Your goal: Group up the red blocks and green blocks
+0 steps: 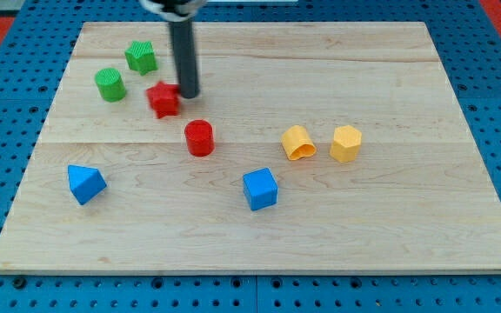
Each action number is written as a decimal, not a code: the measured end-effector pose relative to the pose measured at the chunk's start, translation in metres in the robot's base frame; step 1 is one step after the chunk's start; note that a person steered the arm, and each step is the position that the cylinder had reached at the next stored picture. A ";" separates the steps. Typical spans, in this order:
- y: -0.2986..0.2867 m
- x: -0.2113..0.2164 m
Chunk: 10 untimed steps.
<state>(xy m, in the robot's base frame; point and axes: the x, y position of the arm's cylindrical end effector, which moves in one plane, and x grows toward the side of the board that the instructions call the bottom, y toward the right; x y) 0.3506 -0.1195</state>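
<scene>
Two reds, two greens: the tip [188, 94], clawless, touches the red star block [164, 99], which looks bound left toward the green cylinder [110, 84] and green star block [141, 57]; the red cylinder [199, 137] waits.

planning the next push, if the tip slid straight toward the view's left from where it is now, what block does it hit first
My tip sits right beside the red star-like block, on its right, so that block comes first. Further left is the green cylinder, though whether it lies in line is unclear.

Our tip [188, 94] touches the red star block [163, 99] on its right. Red cylinder [199, 137] sits just below. Green cylinder [110, 84] and green star block [141, 57] lie close together, upper left.
</scene>
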 end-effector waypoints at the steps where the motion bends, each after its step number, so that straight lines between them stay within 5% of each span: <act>1: -0.015 0.000; 2: 0.036 -0.047; 4: -0.017 -0.104; 6: -0.100 -0.059; 8: -0.024 -0.061; 10: 0.059 0.045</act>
<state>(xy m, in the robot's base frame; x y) 0.3958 -0.0600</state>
